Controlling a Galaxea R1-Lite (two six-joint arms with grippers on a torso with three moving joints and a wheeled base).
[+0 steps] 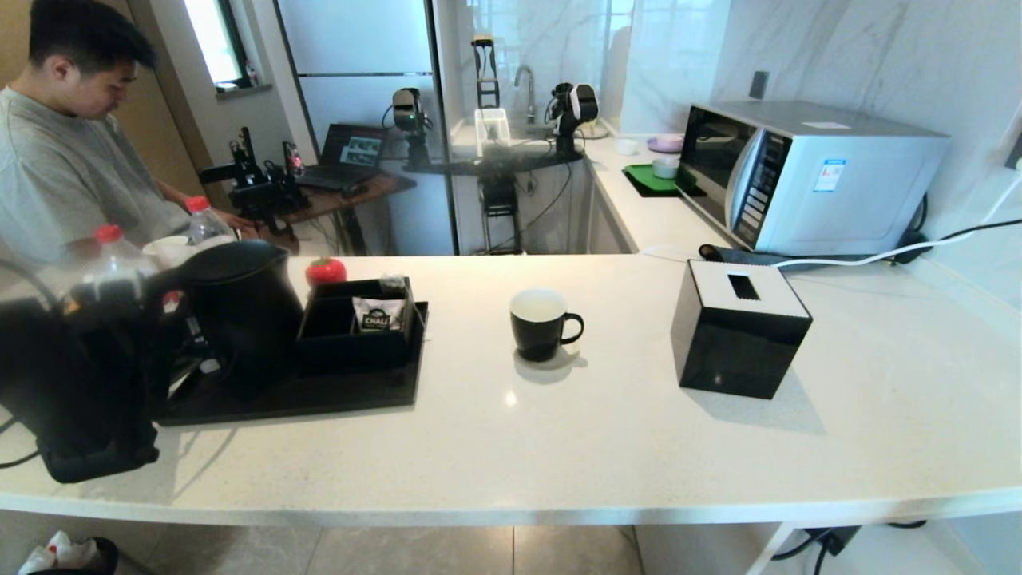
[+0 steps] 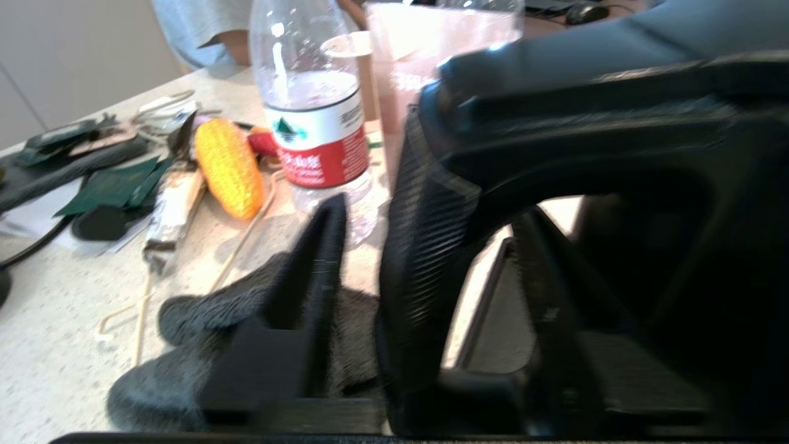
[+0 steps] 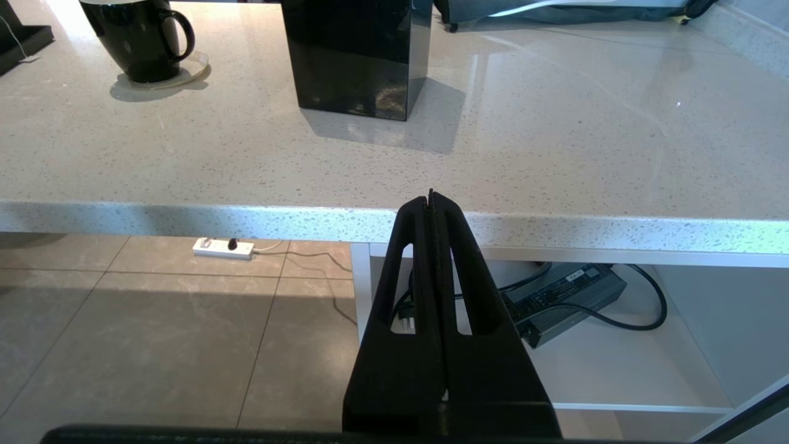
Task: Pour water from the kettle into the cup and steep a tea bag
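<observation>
The tall black kettle stands upright on the black tray at the left of the counter. My left gripper is at its loop handle, one finger on each side, open, with a gap showing beside the handle. The black cup with a white inside stands alone mid-counter, handle to the right, and also shows in the right wrist view. A small pale pouch on the organiser's far rim looks like the tea bag. My right gripper is shut and empty, low in front of the counter's edge.
A black organiser with a CHALI sachet sits on the tray. A black tissue box stands right of the cup, a microwave behind it. Water bottles, a toy corn cob and a seated person are at the far left.
</observation>
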